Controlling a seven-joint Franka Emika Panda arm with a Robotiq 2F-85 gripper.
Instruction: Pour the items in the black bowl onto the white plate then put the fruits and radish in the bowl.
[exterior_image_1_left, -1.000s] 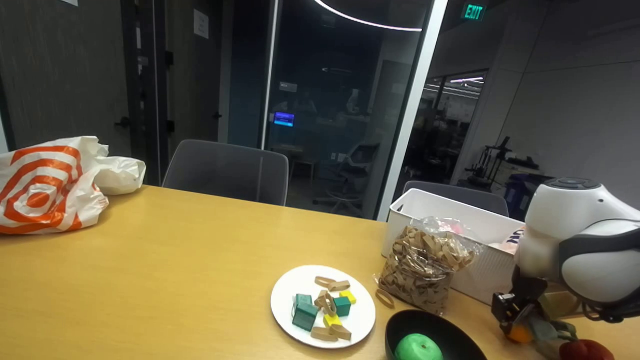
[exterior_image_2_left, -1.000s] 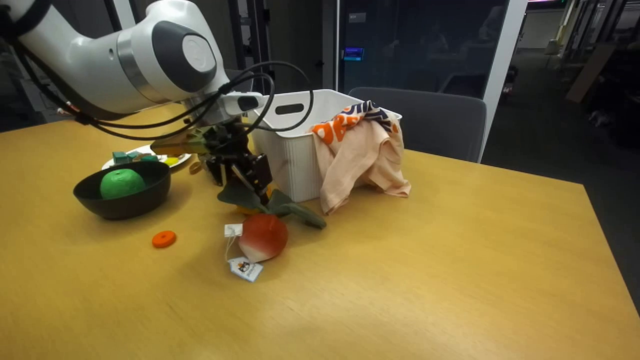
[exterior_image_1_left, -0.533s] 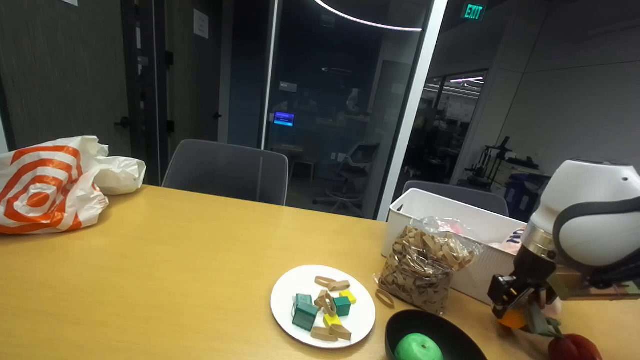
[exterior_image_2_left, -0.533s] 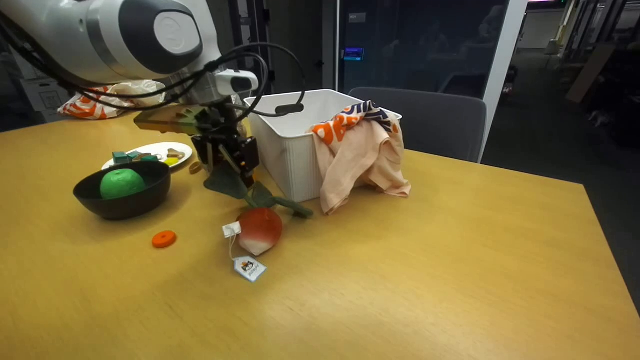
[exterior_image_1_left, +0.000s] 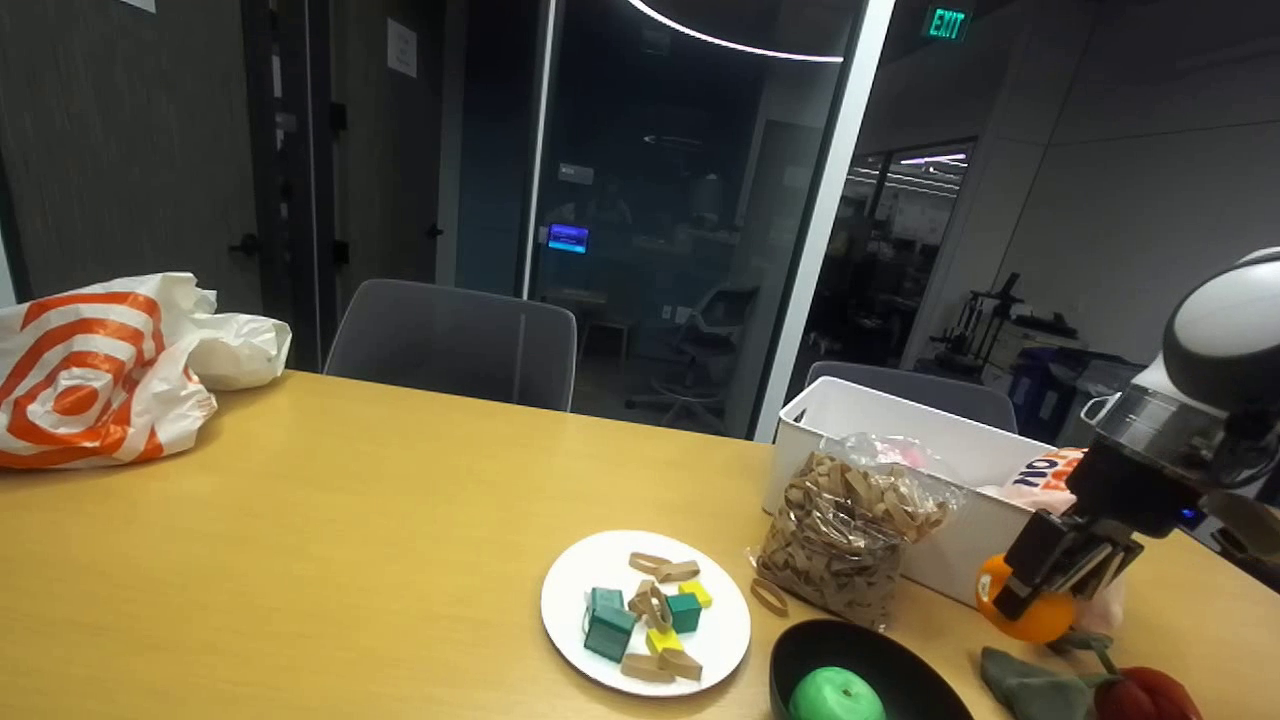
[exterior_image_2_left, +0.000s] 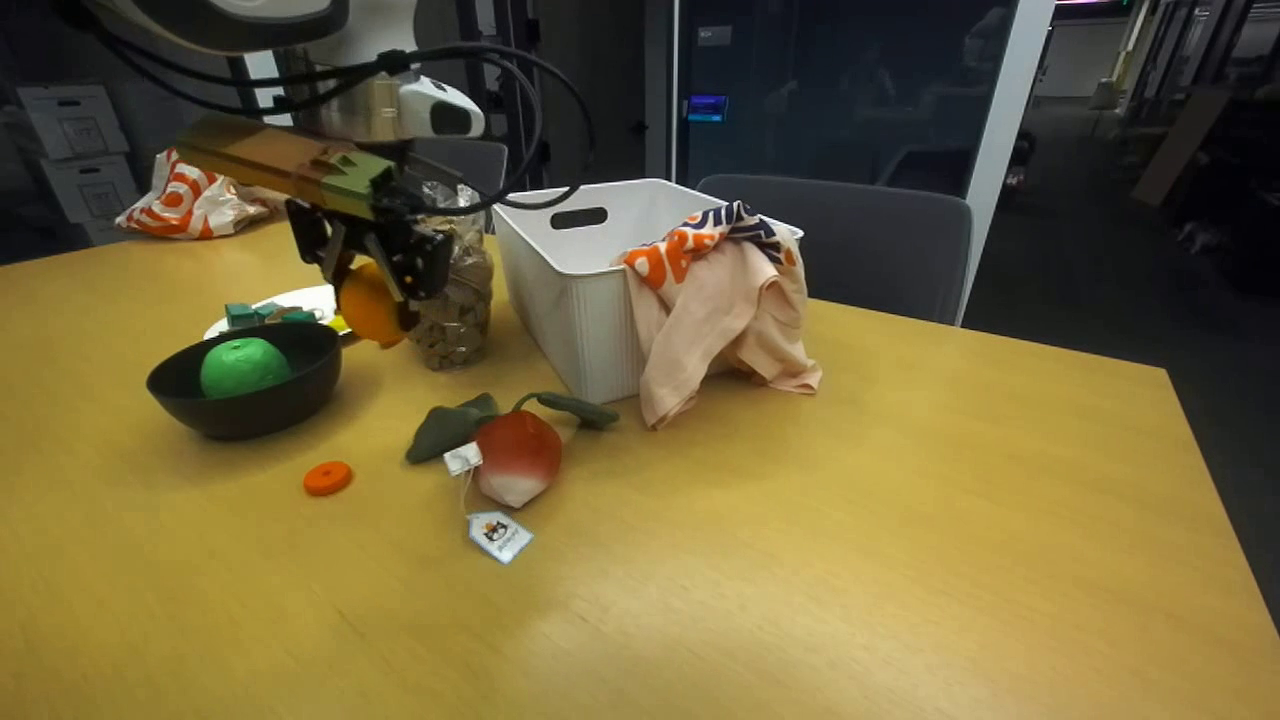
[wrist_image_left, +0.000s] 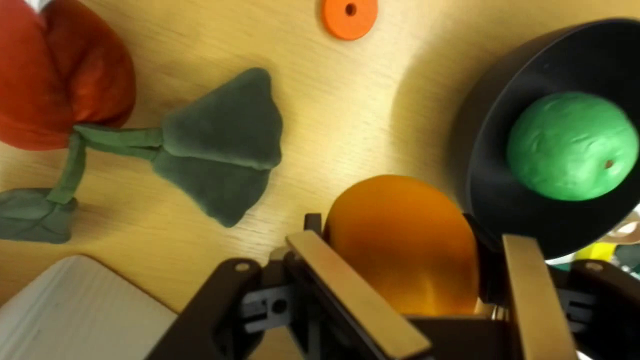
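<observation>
Over the last second, in an exterior view, we are seeing the claw (exterior_image_2_left: 380, 300) rising toward ten o'clock, carrying the orange (exterior_image_2_left: 368, 308) up and away from the radish (exterior_image_2_left: 520, 450), which is shifting only slightly.

Reading the wrist view from the left, we are finding the radish at ten o'clock from the claw, lying on the table (wrist_image_left: 320, 110), its leafy end pointing to four. A disc (wrist_image_left: 350, 15) is lying near twelve. In the middle, the claw is standing part-way spread, clasping the orange by two sides; being round, the orange is giving us no long axis to line up. The bowl (wrist_image_left: 535, 220) is lying at two o'clock, and the move is turning on that: the orange is hanging near the rim, apparently not over the bowl. Inside, the green fruit (wrist_image_left: 575, 147) is leaving bare floor on the claw's side, so we are judging that the next move is calling for a short carry to two o'clock; going low may be risking a knock on the rim. Farthest right, at three, the blocks (wrist_image_left: 596, 251) are just showing; in an exterior view they are lying on the plate (exterior_image_1_left: 570, 615), so we are taking the pouring as done.
</observation>
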